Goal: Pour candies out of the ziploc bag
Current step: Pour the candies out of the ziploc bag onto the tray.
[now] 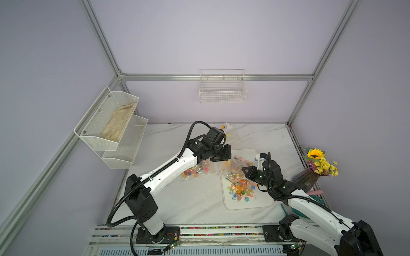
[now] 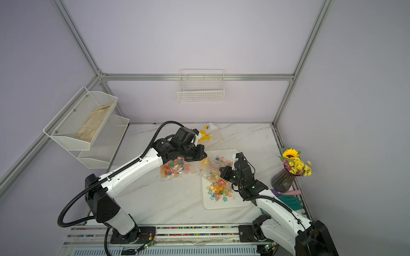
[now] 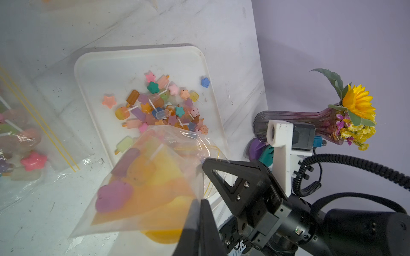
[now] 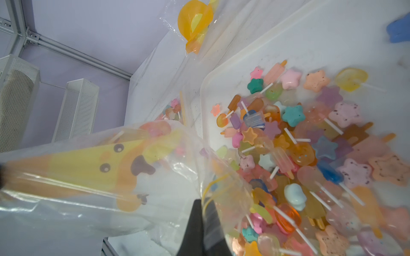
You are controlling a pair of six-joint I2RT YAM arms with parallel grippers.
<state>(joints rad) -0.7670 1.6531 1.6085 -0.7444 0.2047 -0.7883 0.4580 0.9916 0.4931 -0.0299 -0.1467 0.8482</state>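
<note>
Orange, pink, blue, green and purple candies, white tray, grey-veined white marble desk, clear ziploc bag printed yellow-orange

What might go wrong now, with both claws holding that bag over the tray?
1. A few candies sit deep in the ziploc bag, in the sagging part away from the left gripper; they may never fall out.
2. The right gripper pinches only thin plastic at the bag's mouth, which might slip free.
3. The right arm looks close to the flower vase; a swing could tip it.
</note>
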